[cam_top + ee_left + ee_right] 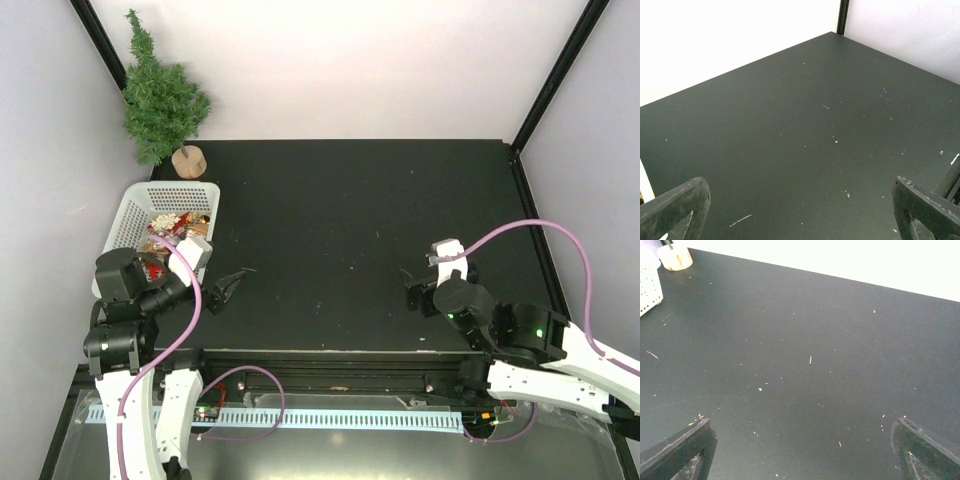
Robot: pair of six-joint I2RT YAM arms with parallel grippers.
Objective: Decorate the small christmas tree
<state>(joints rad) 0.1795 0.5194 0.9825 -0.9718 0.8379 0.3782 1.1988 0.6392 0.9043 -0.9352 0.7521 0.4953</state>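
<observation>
L gripper (229, 290) + R gripper (424, 272) both wide open, empty. Imo send L into basket (135, 200) from above and pinch one ornament (170, 222) only.

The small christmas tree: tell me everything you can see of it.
The small christmas tree is a dark-green cone of bushy needle branches on a round, light wooden base. It stands upright at the far left corner of the table, just beyond the white basket. The right wrist view shows no clear gap between base and basket. No ornaments show on it.
</observation>
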